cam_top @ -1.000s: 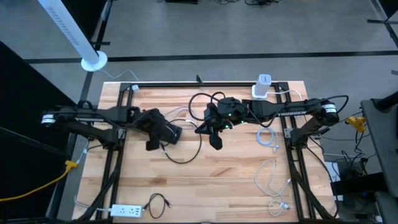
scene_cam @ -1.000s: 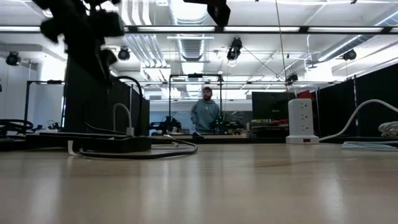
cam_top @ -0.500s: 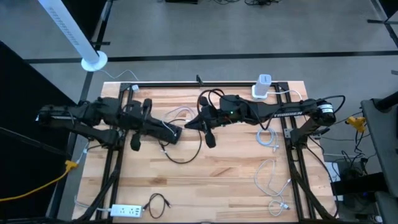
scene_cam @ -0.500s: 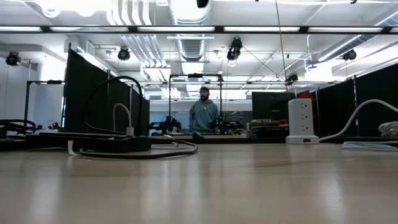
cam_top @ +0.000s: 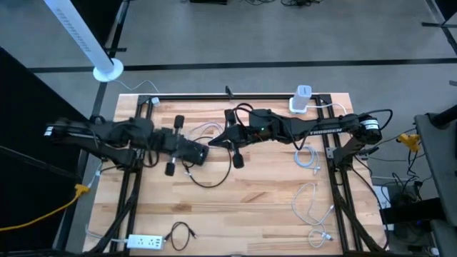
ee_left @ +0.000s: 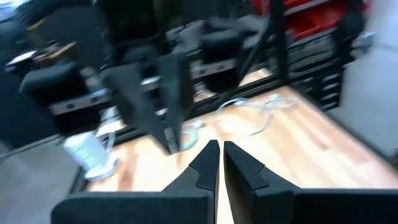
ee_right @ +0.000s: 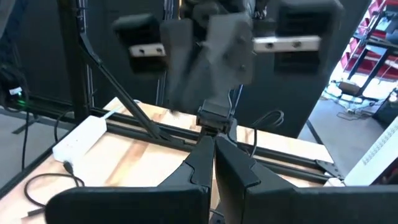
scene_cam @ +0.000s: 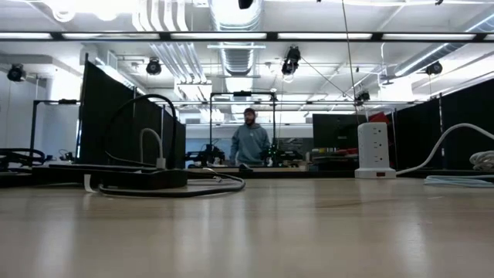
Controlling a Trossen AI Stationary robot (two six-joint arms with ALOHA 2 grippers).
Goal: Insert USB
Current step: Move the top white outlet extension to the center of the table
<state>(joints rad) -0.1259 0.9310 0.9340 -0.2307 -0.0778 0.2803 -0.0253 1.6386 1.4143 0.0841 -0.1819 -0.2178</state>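
No USB plug shows in the closed right hand (cam_top: 230,135), high over the middle of the worktop (cam_top: 250,207). Left hand (cam_top: 173,145) faces it, closed too, holding nothing I can see.

black USB cable (cam_top: 214,171) lying in loose curve on the wooden table near its middle, black power brick (cam_top: 191,151) at its end, white tower socket (cam_top: 301,100) upright at far edge

White power strip (cam_top: 146,242) at the wooden table's (cam_top: 250,214) near edge; white tower socket block (scene_cam: 374,150) at its far side; person in a grey top (scene_cam: 250,142) beyond.
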